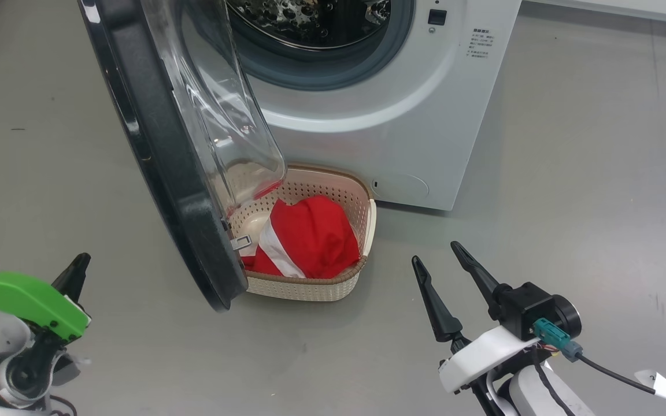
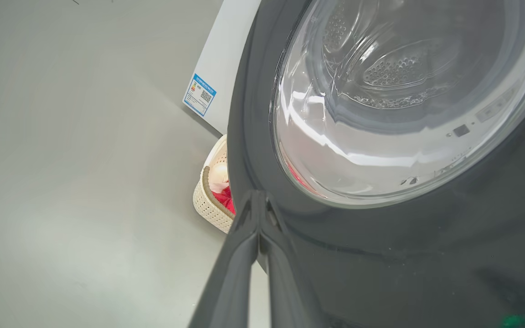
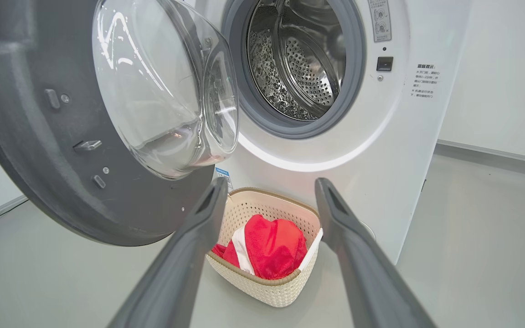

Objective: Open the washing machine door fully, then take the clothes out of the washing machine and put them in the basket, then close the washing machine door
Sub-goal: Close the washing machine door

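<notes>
Right hand (image 1: 436, 253): two long, tapering dark fingers (image 1: 434, 300) with pointed tips, mounted on a white moulded wrist shell (image 1: 483, 352). Black cylindrical camera housing (image 1: 532, 315) above the shell, fitted with a teal connector (image 1: 552, 335); thin black cable (image 1: 616, 375) with white tag (image 1: 657, 386). Left hand (image 2: 259, 200): matching dark grey fingers, bright green cover (image 1: 21, 300) over white and black wrist parts.

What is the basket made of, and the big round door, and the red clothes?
The basket looks like cream plastic: stiff walls with neat rows of holes, brown rim moulded woven-look. The washing machine door has a glossy black rim, likely plastic, and a clear shiny bowl, probably glass. The clothes look like soft red fabric: they crease and slump.
</notes>
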### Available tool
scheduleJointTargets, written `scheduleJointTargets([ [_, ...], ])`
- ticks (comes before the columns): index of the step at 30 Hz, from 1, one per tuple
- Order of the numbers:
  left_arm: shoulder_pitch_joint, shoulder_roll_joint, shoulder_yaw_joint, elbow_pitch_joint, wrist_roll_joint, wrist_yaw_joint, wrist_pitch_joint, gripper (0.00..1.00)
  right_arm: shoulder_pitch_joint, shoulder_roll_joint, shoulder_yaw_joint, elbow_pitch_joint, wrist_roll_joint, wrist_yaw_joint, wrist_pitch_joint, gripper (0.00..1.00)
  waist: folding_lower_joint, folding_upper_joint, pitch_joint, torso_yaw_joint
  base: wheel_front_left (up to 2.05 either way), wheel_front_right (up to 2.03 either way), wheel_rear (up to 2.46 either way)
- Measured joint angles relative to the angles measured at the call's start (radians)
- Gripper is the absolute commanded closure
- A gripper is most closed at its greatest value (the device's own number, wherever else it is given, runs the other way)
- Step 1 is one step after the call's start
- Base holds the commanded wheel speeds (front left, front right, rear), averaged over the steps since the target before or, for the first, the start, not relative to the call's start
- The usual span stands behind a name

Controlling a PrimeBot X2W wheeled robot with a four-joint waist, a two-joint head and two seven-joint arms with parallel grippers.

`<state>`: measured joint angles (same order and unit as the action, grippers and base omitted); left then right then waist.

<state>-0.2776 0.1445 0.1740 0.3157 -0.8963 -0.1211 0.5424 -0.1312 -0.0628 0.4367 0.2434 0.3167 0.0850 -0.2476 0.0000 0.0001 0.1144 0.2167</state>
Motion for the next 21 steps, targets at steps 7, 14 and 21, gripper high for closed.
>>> scheduleJointTargets([
  [7,0.082,0.025,-0.094,-0.106,0.138,0.0,-0.198,1.0,0.002,0.001,-0.001,-0.002,0.0,0.0,0.0,0.0,0.0,0.0,-0.002,0.001,0.0,0.0,0.0],
  [14,0.166,0.028,-0.146,-0.157,0.233,0.0,-0.423,1.0,0.004,0.001,-0.003,-0.005,0.0,0.0,0.0,0.0,0.0,0.0,-0.008,-0.005,0.0,0.0,0.0],
  [21,0.203,0.026,-0.186,-0.174,0.29,-0.003,-0.576,0.0,0.015,0.001,-0.007,-0.006,0.0,0.0,0.0,0.0,0.0,0.0,-0.011,-0.006,0.0,0.0,0.0],
])
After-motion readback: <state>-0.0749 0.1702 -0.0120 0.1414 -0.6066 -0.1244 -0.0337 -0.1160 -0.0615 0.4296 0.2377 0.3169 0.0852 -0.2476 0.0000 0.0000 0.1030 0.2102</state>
